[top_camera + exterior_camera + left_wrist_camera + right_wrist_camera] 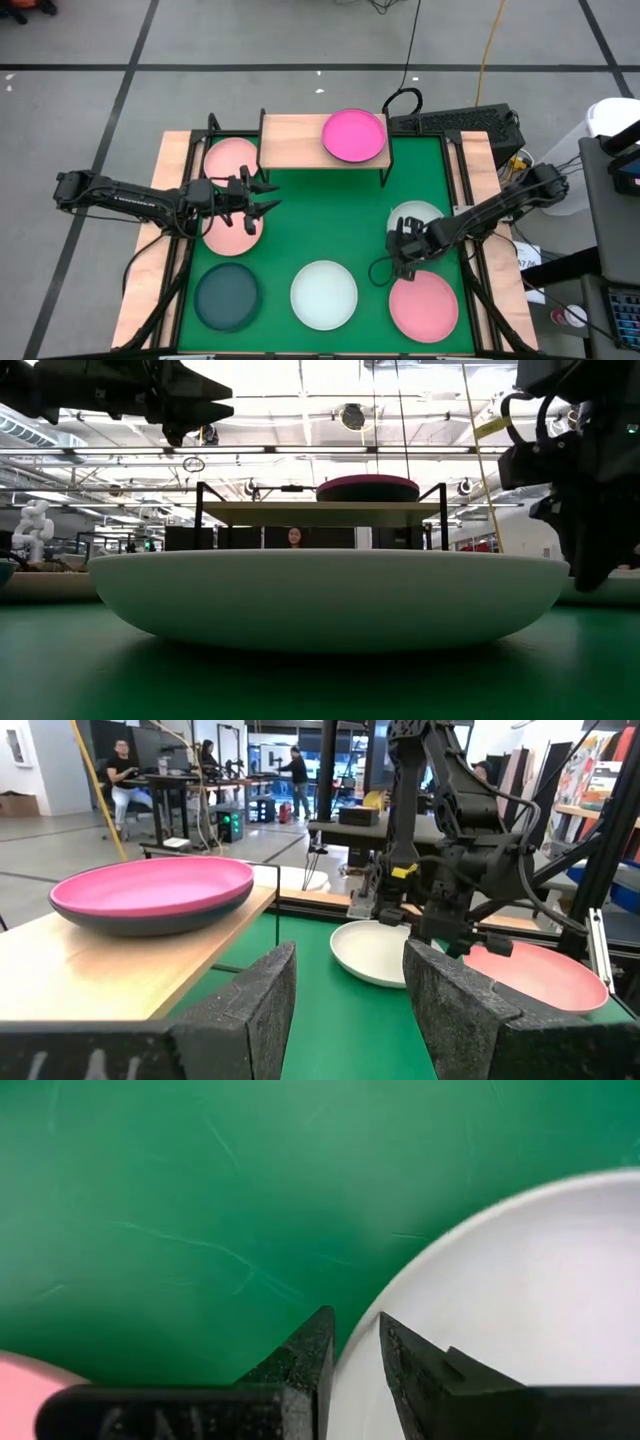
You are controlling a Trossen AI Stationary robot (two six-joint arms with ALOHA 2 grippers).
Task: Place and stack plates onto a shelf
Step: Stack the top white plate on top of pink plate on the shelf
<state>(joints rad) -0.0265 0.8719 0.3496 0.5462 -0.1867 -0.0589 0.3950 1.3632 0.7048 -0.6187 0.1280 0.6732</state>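
The wooden shelf [300, 140] stands at the far edge of the green mat and bears a magenta plate [353, 136] on its right half. One light pink plate [228, 157] lies by the shelf's left end. A second [230, 234] lies below my left gripper [270, 197], which hovers open, holding nothing. A dark teal plate [227, 296], a whitish mint plate [323, 294] and a pink plate [423, 305] lie along the near edge. My right gripper [402, 243] points down at the near-left rim of a whitish plate [417, 216]. My right gripper is closing around the whitish plate's rim [352, 1342], one finger [305, 1355] outside over the mat and one finger [415, 1365] inside the bowl. The fingers come from above, pointing down. The plate [372, 952] lies flat on the mat.
The shelf's left half [70, 965] is bare wood. Black frame rails run along both sides of the mat [330, 215]. A keyboard [455, 122] and cables lie beyond the far right corner. People sit and stand in the room behind.
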